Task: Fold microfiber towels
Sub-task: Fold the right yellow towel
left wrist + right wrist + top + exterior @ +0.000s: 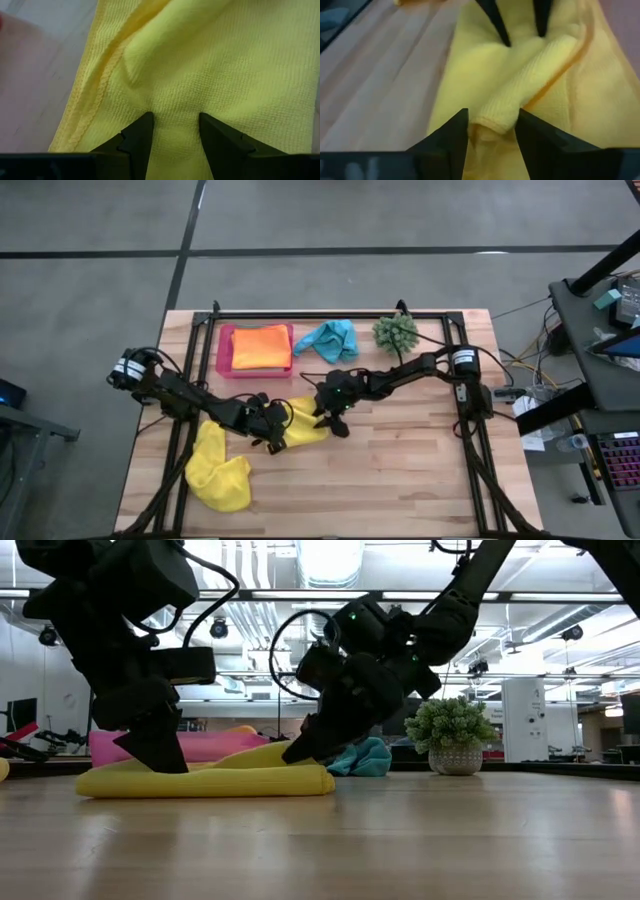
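A: Item one, yellow towel (pixel 305 423), lying on the worktop (pixel 420 470), directly beneath both grippers. State?

B: Part-folded, judging by the doubled edge. Left gripper (pixel 175 131) is pressed onto it with a ridge of cloth between its fingers, so gripping the yellow towel. Right gripper (pixel 492 125) straddles a raised fold at the opposite end; whether it pinches or merely brackets that fold, I cannot tell.

A: Step in hand?

B: Forming a fold on this towel, I'd say. Next move calls for one end held down while the other is carried across, edges kept aligned.

A: Remaining stock?

B: Second yellow towel (pixel 220 470) crumpled in front and to the left of the left gripper; orange towel (pixel 262 347) on the pink tray (pixel 224 350) and blue towel (pixel 330 340) beyond both grippers, by the plant (pixel 396 332).
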Controlling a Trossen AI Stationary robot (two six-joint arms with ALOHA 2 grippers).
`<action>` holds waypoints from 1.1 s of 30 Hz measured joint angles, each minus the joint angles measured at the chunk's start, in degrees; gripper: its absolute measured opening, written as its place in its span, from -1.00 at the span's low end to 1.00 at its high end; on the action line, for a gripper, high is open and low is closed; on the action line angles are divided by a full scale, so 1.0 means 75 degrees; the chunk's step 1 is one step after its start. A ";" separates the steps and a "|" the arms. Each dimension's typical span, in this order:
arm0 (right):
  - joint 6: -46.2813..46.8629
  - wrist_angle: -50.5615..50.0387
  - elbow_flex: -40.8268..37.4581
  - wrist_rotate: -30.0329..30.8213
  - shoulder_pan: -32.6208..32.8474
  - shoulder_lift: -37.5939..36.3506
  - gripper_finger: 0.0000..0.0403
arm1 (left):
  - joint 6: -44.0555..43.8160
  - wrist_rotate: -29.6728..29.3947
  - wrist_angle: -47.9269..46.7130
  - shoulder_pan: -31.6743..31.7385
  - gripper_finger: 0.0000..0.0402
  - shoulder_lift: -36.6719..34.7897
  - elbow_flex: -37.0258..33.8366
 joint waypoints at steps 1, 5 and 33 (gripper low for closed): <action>-0.0018 0.0026 0.0000 0.0002 0.0014 -0.0006 -0.27 | 0.0000 -0.0001 0.0002 -0.0001 -0.25 0.0000 0.0000; -0.0190 0.0012 0.0000 0.0077 0.0012 -0.0008 -0.35 | 0.0000 -0.0001 0.0002 -0.0002 -0.25 0.0000 0.0000; -0.1523 -0.0918 0.0000 0.2035 0.0707 -0.0839 -0.27 | 0.0000 -0.0027 0.0051 -0.0005 -0.25 0.0000 -0.0032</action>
